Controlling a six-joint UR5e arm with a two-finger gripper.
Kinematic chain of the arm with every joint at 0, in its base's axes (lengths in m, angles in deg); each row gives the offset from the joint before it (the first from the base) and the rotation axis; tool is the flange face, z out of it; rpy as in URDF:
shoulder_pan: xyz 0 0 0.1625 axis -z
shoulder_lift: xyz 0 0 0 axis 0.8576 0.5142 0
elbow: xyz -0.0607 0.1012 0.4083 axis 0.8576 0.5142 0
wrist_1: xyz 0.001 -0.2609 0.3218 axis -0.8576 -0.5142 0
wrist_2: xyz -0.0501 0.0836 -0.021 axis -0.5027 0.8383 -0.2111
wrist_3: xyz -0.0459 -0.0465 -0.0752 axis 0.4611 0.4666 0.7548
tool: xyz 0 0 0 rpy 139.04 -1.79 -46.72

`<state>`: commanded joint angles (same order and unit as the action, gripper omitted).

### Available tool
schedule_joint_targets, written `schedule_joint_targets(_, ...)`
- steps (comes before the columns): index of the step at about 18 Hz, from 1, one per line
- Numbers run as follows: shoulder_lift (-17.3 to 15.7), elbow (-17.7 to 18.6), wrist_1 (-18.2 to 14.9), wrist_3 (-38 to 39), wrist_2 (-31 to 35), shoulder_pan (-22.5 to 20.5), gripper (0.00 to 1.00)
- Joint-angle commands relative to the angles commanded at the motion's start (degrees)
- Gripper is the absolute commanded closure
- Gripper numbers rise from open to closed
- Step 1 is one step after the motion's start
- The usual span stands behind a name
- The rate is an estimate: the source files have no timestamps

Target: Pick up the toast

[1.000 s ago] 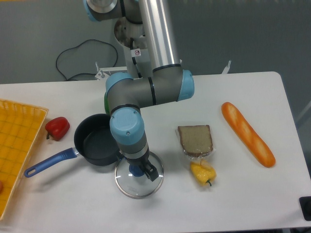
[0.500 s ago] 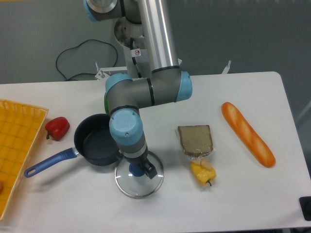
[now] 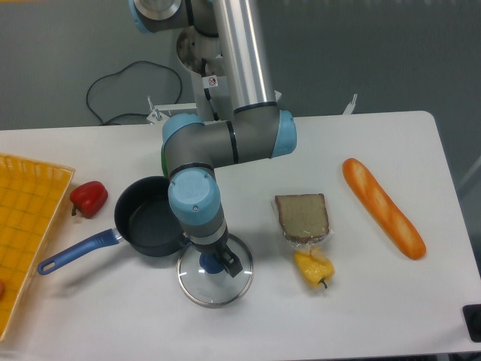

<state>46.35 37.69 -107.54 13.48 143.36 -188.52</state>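
1. In the last second my arm has barely shifted; the pincer (image 3: 222, 262) still hangs low over the round glass pot lid (image 3: 215, 280), lower centre of the frame.
2. The pincer stands wide open.
3. The flat brown square toast (image 3: 302, 216) lies untouched on the white table (image 3: 376, 316), right of centre, just above the yellow bell pepper (image 3: 313, 268).
4. I judge the approach to the toast has not started.
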Motion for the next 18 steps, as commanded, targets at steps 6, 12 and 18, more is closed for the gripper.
schedule_joint_targets(6,-0.18,-0.09,0.00,-0.09,0.17,-0.09,0.00)
schedule_joint_targets(12,-0.88,-1.76,-0.26,0.00,1.40,-0.88,0.00)
schedule_joint_targets(18,-4.30,0.35,-0.79,7.46,1.40,-6.67,0.00)
